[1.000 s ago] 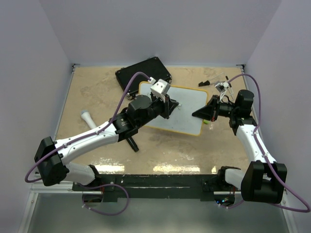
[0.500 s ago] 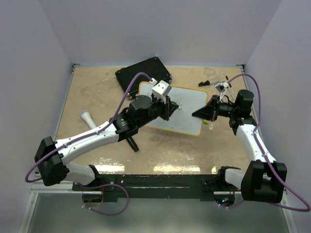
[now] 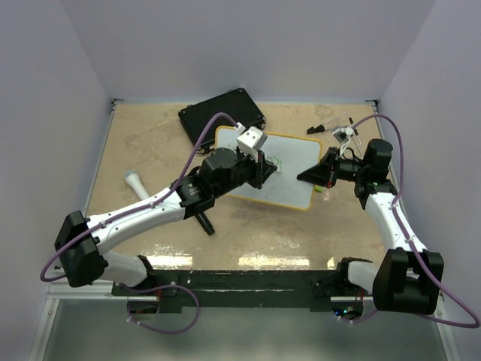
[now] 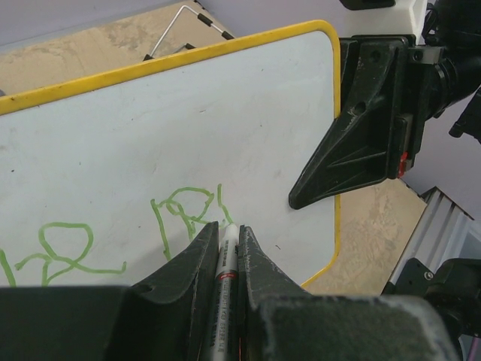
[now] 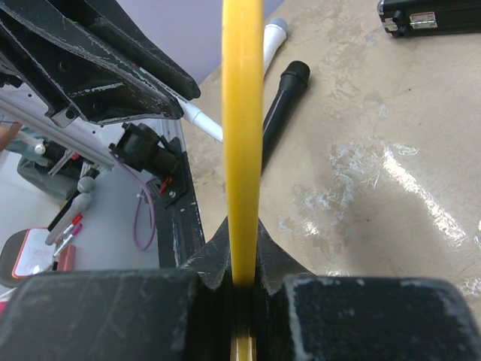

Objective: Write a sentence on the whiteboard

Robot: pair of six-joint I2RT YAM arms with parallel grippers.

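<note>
Pale lilac walls close in a tan, mottled counter (image 3: 150, 143), and we see the whiteboard (image 3: 294, 167) held up above its middle, set at a slant, with its far left corner just beside the black case (image 3: 222, 113) at the back.

Our left arm (image 3: 143, 214) reaches across from the near left. The left jaws are closed tight on a slim white marker (image 4: 226, 259). In the left wrist view the marker sits between the two dark fingers (image 4: 188, 263) with its tip touching the board. Right at that tip ends the sentence (image 4: 180, 214), thin green loops and strokes that run leftward across the white face and off the picture's edge. From above we make them out only as a faint green trace beside the left wrist.

Our right arm (image 3: 385, 207) comes in from the right, and the right jaws are clamped on the board's right-hand edge. In the right wrist view the yellow rim (image 5: 242, 113) rises edge-on from between the fingers (image 5: 210, 259). That edge is lifted off the counter.

Beneath the left arm lies a black cylinder (image 3: 204, 223), and further left a white one (image 3: 137, 183), both apart from the board. A few small dark bits (image 3: 316, 128) lie at the far right, behind the right wrist.
</note>
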